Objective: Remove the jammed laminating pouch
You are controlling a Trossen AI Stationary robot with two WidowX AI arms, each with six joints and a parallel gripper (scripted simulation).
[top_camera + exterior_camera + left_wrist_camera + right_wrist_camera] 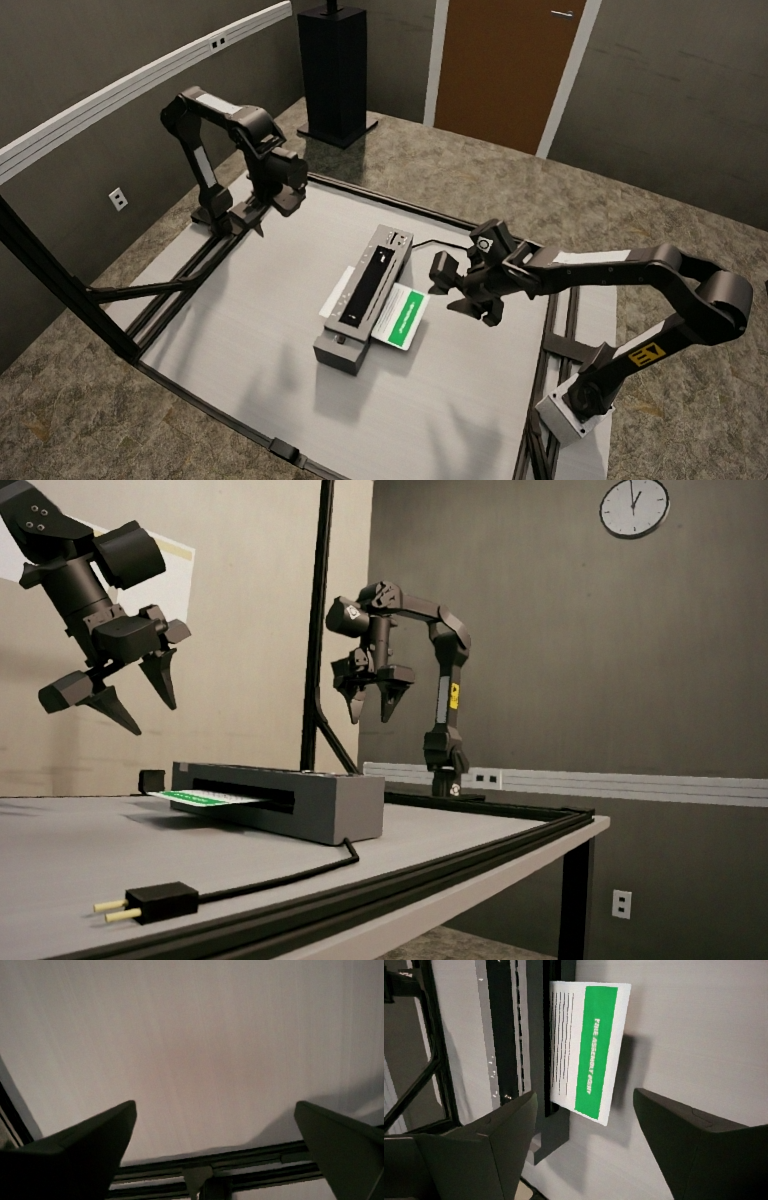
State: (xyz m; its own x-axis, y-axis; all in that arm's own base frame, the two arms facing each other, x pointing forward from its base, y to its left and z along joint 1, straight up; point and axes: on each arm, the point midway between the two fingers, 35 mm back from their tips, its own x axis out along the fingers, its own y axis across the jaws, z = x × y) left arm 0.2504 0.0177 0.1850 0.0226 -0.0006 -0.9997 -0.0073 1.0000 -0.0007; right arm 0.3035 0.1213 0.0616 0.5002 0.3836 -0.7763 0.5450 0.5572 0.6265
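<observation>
The grey laminator (367,297) lies upright in the middle of the table, also seen in the exterior view (283,801). The pouch, white with a green band (403,315), sticks out of its slot on the side toward the right arm; a white end (337,290) shows on the other side. It shows in the right wrist view (591,1050) and in the exterior view (206,798). My right gripper (458,297) hovers above the table beside the pouch, open and empty (584,1140). My left gripper (271,217) is open and empty, raised well above the table near its base at the left edge.
The black power cord (436,243) runs from the laminator's far end toward the right arm's side; its plug (152,902) lies near the table edge. Black frame rails (186,271) border the table. A black cabinet (334,67) stands on the floor beyond.
</observation>
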